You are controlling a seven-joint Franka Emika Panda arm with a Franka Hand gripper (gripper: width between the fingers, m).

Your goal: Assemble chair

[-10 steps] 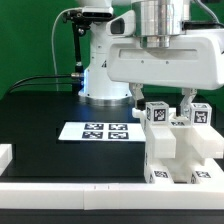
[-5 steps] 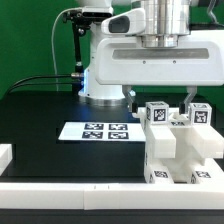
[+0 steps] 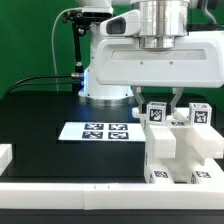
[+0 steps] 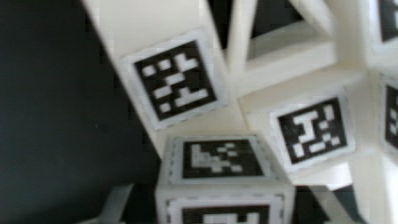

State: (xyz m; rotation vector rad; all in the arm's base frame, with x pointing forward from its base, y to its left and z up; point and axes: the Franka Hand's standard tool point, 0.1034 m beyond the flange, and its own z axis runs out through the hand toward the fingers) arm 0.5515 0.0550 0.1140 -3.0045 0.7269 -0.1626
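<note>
The chair (image 3: pixel 183 150) is a chunky white block structure with tagged posts. It stands at the exterior view's right, near the table's front edge. My gripper (image 3: pixel 157 98) hangs just above its left tagged post (image 3: pixel 157 113). In the wrist view the gripper (image 4: pixel 221 205) is closing. Its fingers (image 4: pixel 125 203) stand on either side of a tagged post top (image 4: pixel 222 163). More tagged chair bars (image 4: pixel 178 85) lie beyond it. The chair's lower right part is cut off by the exterior view's edge.
The marker board (image 3: pixel 106 131) lies flat on the black table, to the exterior view's left of the chair. A white rail (image 3: pixel 70 190) runs along the front edge. A white block (image 3: pixel 5 155) sits at the far left. The arm's base (image 3: pixel 100 80) stands behind.
The hand has shifted a little toward the exterior view's left over the chair's left post. The chair has not moved.
</note>
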